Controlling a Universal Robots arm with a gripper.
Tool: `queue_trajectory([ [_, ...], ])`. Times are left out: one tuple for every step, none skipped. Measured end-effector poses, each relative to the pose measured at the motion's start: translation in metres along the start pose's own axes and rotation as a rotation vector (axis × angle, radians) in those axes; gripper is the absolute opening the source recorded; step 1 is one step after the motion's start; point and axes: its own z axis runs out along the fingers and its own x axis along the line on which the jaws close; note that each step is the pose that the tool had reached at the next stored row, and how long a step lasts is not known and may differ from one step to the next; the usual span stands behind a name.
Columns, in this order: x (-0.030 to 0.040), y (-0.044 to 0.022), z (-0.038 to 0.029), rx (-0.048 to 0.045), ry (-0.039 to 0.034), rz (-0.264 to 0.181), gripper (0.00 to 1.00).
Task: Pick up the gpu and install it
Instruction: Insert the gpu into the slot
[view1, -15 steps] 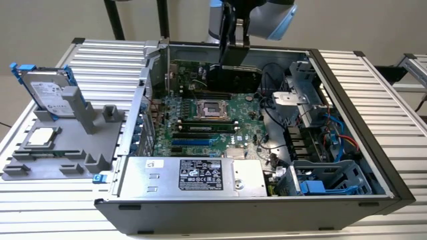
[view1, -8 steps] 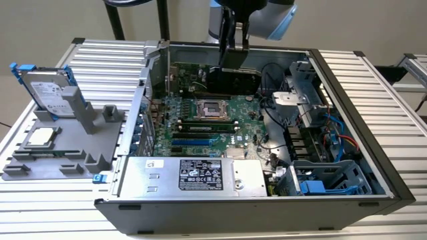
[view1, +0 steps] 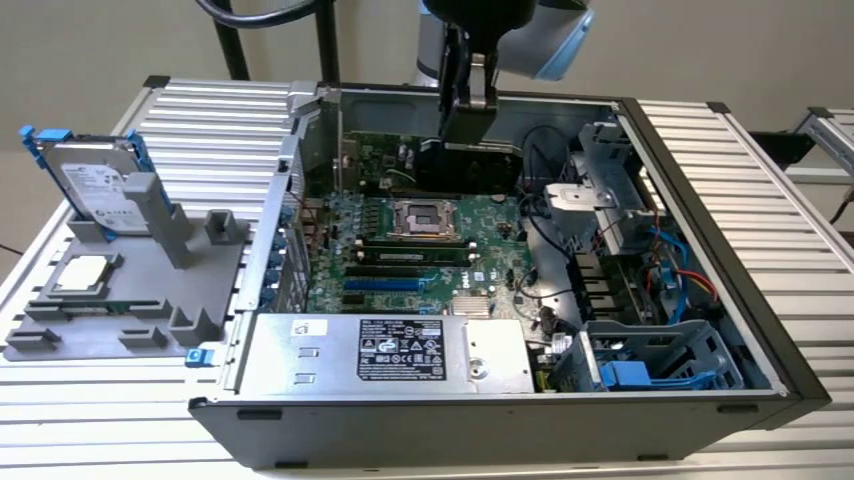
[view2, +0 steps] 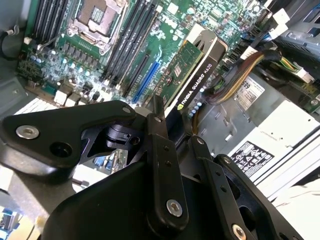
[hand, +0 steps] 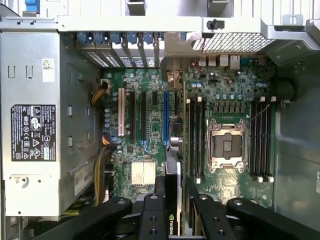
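My gripper hangs above the open computer case, shut on the gpu. The card is held upright above the card slots of the green motherboard. In the second wrist view the gpu shows a green board face and a black shroud edge, clamped between the black fingers of the gripper. In the first wrist view the gpu appears edge-on in the gripper, hovering over the board close to the blue slot and the memory sticks.
A silver power supply fills the case's near corner, with a drive cage and cables on the exterior view's right. The open processor socket lies mid-board. Outside the case, a hard drive in a blue caddy stands on a grey fixture.
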Motion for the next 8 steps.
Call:
queue_trajectory([
  [0.0, -0.0001, 0.0009, 0.0041, 0.0001, -0.001, 0.0],
  [0.0, -0.0001, 0.0018, 0.0084, 0.0002, -0.001, 0.0],
  [0.0, -0.0001, 0.0028, 0.0135, 0.0003, -0.002, 0.0],
  [0.0001, -0.0001, 0.0037, 0.0195, 0.0002, -0.002, 0.0],
  [0.0001, -0.0001, 0.0047, 0.0262, 0.0002, -0.002, 0.0],
  [0.0001, 0.0, 0.0057, 0.0329, 0.0002, -0.002, 0.0],
  [0.0001, 0.0, 0.0067, 0.0387, 0.0002, -0.002, 0.0],
  [0.0001, 0.0001, 0.0077, 0.0438, 0.0001, -0.002, 0.0],
])
